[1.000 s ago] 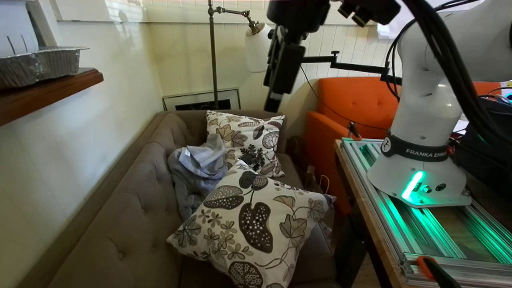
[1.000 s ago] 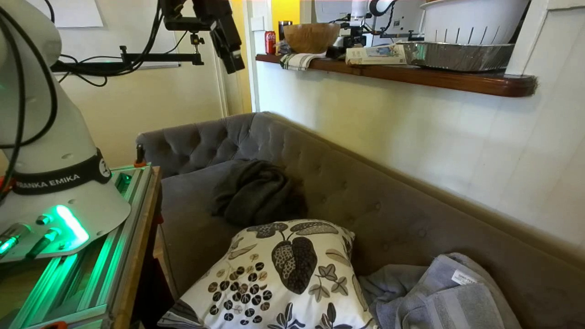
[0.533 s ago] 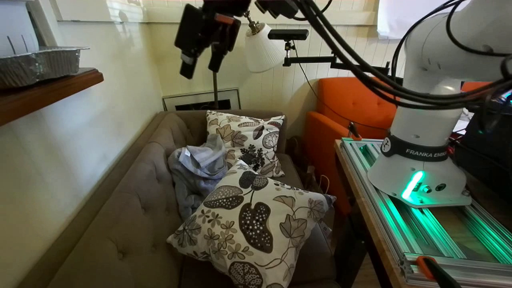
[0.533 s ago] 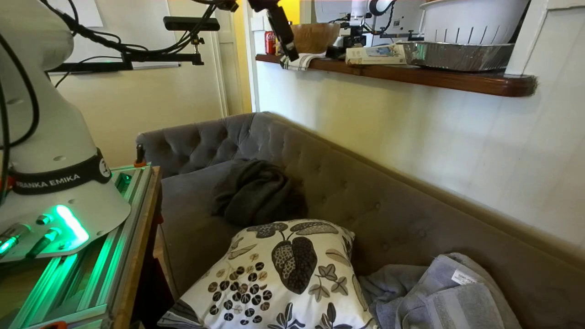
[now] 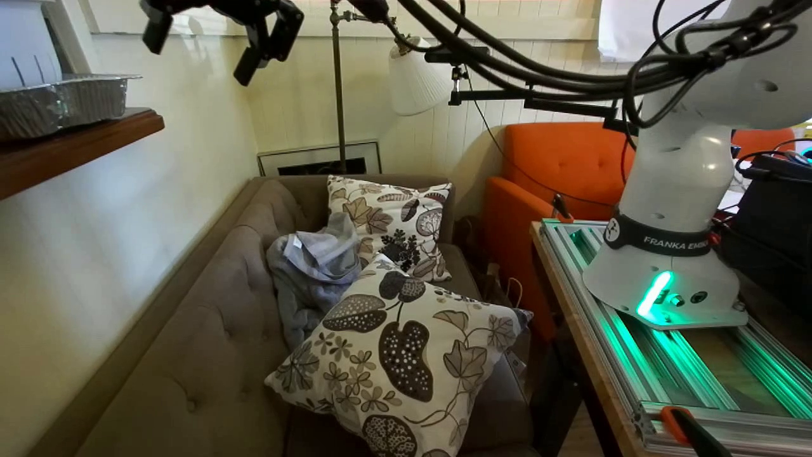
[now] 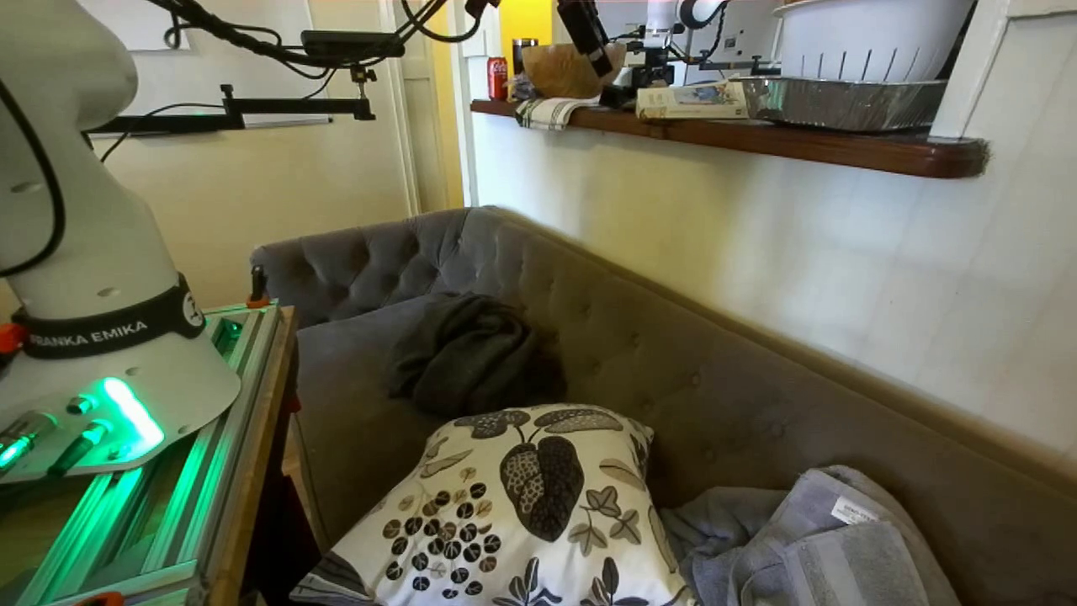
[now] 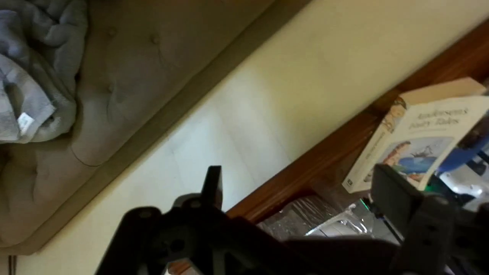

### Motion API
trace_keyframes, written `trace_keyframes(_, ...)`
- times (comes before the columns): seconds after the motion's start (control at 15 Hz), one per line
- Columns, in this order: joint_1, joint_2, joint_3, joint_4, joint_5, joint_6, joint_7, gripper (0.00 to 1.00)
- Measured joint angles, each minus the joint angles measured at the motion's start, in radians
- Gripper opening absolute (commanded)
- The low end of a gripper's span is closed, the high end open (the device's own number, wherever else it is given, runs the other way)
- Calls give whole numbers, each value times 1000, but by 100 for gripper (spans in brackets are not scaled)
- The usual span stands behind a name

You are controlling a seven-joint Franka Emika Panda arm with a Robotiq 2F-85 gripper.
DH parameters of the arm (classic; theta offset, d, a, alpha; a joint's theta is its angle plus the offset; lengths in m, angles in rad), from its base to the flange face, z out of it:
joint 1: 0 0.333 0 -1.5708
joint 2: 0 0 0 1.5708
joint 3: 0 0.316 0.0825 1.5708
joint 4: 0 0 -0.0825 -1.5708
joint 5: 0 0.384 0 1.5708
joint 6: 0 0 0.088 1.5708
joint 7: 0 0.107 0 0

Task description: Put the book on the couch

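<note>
Book (image 7: 416, 133): lying cover up on the wooden shelf (image 6: 841, 150), beside the foil tray (image 6: 841, 109); in the wrist view the cover reads "Andersen's Fairy Tales".
Couch (image 5: 209, 355): below the shelf, bearing leaf-patterned pillows (image 5: 406, 355) and a grey towel (image 5: 317, 260).
Tool (image 7: 300, 179): jaws spread wide, nothing held; above the couch, one side partly hiding the book in the wrist view.

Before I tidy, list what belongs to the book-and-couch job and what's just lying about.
For the job:
Andersen's Fairy Tales book
tufted taupe couch
open claw

Just lying about:
leaf-print pillows
grey towel
dark bunched cloth
foil tray
wooden bowl
red can
</note>
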Motion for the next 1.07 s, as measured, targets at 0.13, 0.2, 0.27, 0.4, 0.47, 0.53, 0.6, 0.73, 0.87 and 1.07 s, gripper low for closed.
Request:
trace_keyframes(0.13, 0, 63, 10, 34, 5, 104, 61, 100)
trace_keyframes(0.2, 1, 94, 14, 46, 9, 164, 84, 100)
trace_keyframes(0.27, 4, 124, 16, 53, 20, 229, 101, 100)
trace_keyframes(0.4, 20, 183, 16, 59, 50, 347, 111, 100)
trace_keyframes(0.47, 26, 203, 16, 61, 56, 372, 112, 100)
trace_keyframes(0.53, 28, 215, 16, 63, 59, 384, 113, 100)
trace_keyframes(0.6, 28, 219, 16, 65, 60, 388, 114, 100)
trace_keyframes(0.73, 28, 220, 16, 70, 61, 388, 115, 100)
trace_keyframes(0.87, 28, 220, 16, 72, 61, 388, 115, 100)
trace_keyframes(1.07, 91, 229, -29, 72, 117, 385, 61, 100)
